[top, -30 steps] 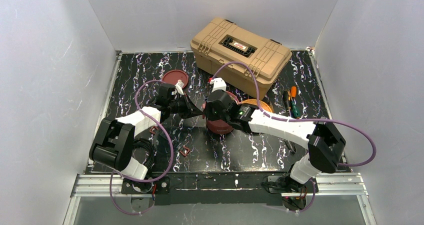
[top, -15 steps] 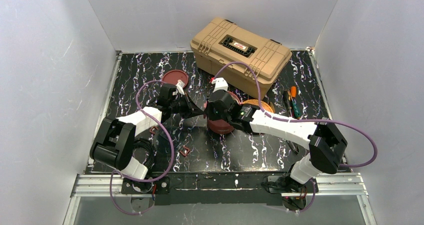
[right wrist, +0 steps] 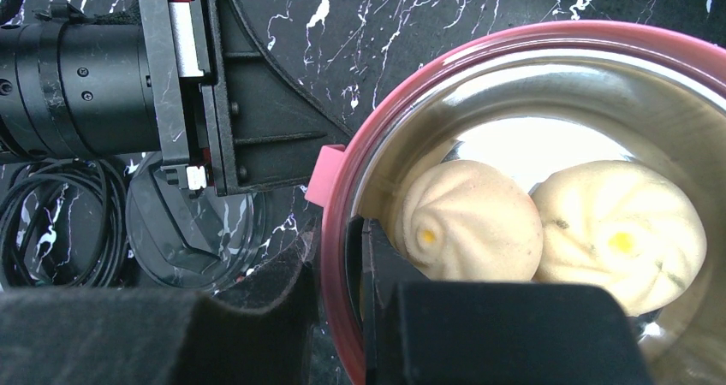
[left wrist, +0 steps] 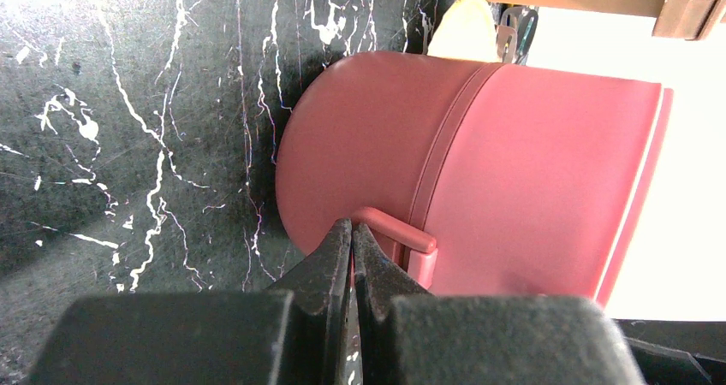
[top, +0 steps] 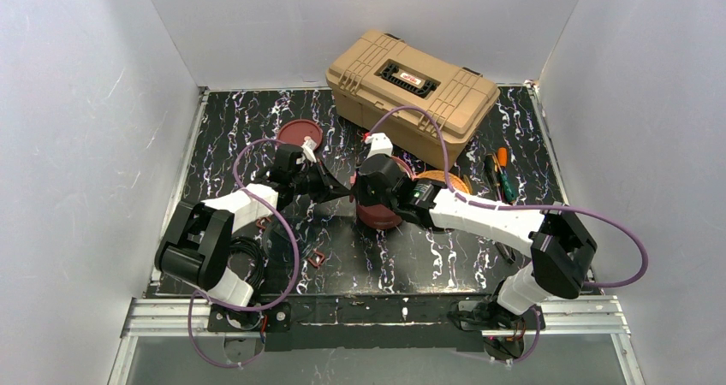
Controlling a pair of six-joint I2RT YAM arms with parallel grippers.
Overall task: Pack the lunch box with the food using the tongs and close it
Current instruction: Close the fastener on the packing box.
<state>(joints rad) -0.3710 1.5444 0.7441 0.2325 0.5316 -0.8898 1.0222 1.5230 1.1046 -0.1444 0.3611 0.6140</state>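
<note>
Pinching the lunch box [right wrist: 514, 38] wall, right end effector [right wrist: 341, 235].

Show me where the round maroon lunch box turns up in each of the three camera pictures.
Top external: the lunch box sits mid-table, half hidden under the right arm.
Left wrist: seen from the side, its wall fills the middle and right.
Right wrist: seen from above, its rim arcs over the right half, with buns inside.
Shared landmark: the small maroon tab on its side, too small to tell from above.
</note>
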